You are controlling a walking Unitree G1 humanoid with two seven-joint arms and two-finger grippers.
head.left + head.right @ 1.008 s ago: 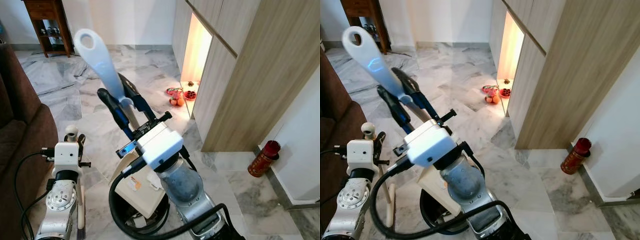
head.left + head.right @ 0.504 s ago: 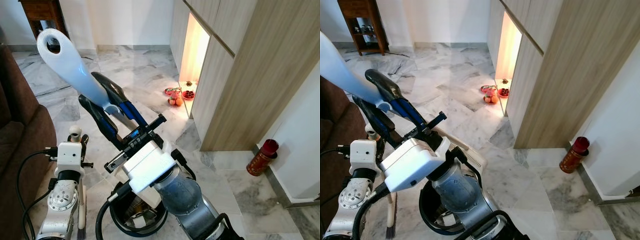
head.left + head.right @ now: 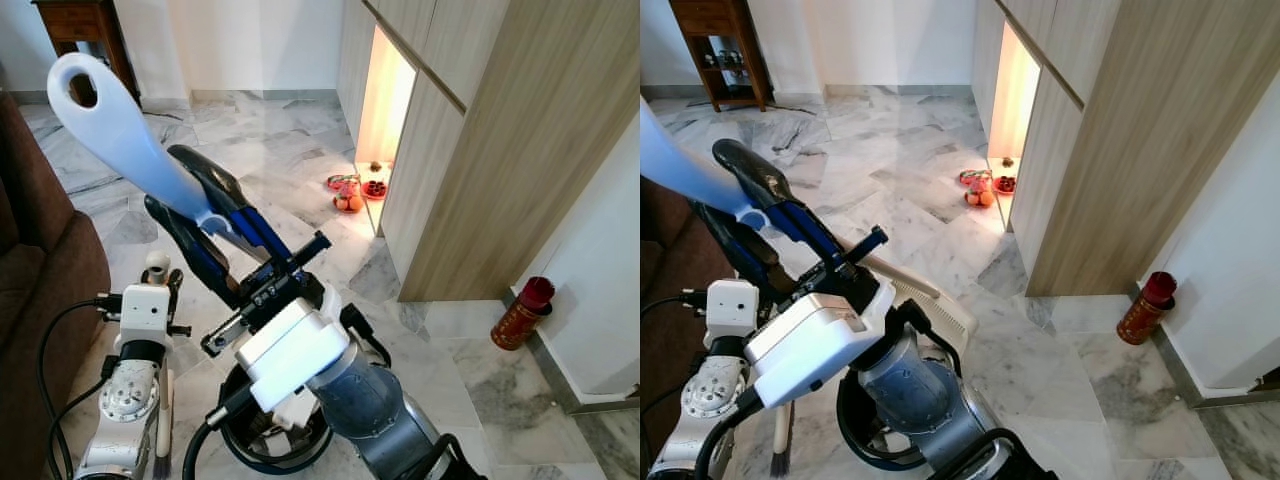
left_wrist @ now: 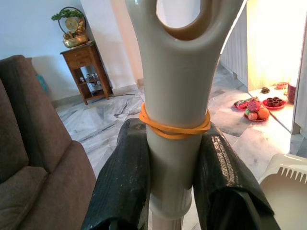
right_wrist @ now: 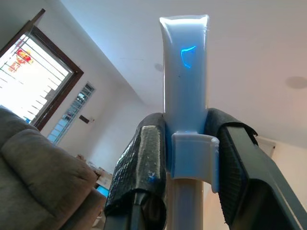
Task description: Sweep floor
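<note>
**Between both pincers: two handles, one crowded patch of floor**

Between the fingers of the right pincer point(image 3: 205, 225) sits the pale blue dustpan handle point(image 3: 120, 125), clamped well below its looped end, with the rest of the handle rising up past the fingertips. The left pincer point(image 4: 168, 163) is closed on the cream broom handle point(image 4: 175, 96), gripping right under an orange rubber band point(image 4: 173, 128); its bristle end reaches the floor below that wrist. The cream dustpan tray point(image 3: 925, 310) hangs above the marble floor point(image 3: 300, 170) under the right forearm, over a black bin point(image 3: 275, 445).

The main risk, as I judge it, is the two long handles fouling each other or the right arm's cable, since both arms work close together. A swing of the blue handle could also strike the brown sofa point(image 3: 45, 260) beside the left pincer. The tray may be touching the bin's rim, though the arm hides that.
</note>
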